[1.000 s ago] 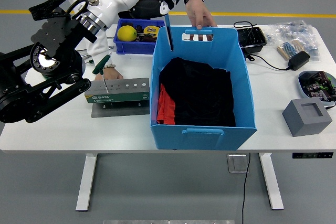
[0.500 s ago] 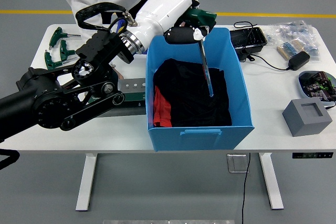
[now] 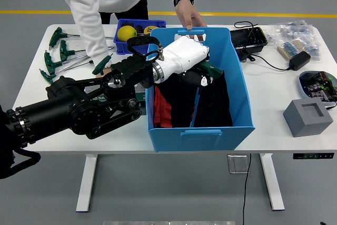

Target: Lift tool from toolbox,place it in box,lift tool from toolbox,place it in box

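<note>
On the far left of the white worktop (image 3: pixel 63 125) lie several green T-handle hex keys (image 3: pixel 59 56), spread loosely and not touched by anything. Next comes the robot's black left arm (image 3: pixel 79 111), which reaches over the low green toolbox (image 3: pixel 138 97); that one is mostly hidden under the arm. Behind it, a person in a white sleeve (image 3: pixel 95 35) rests one hand near the keys, and the other hand (image 3: pixel 188 17) rests on the far rim of the big blue plastic box (image 3: pixel 242 93).

The white left hand (image 3: pixel 190 67) is inside this box, low over the black cloth (image 3: pixel 216 104) and the red cloth (image 3: pixel 162 106). Its fingers are curled around the green handle of a long-shaft tool (image 3: pixel 196 104), whose thin shaft points down, with the tip just at the cloth near the front wall.

The step seems to be the placing. To do it well, I would lower the hand a little more, tilt the shaft so it lies flat on the cloth, and only then release the fingers, so the tool does not bounce. The wrist should leave straight up, clear of the rim. The right arm is not visible.
</note>
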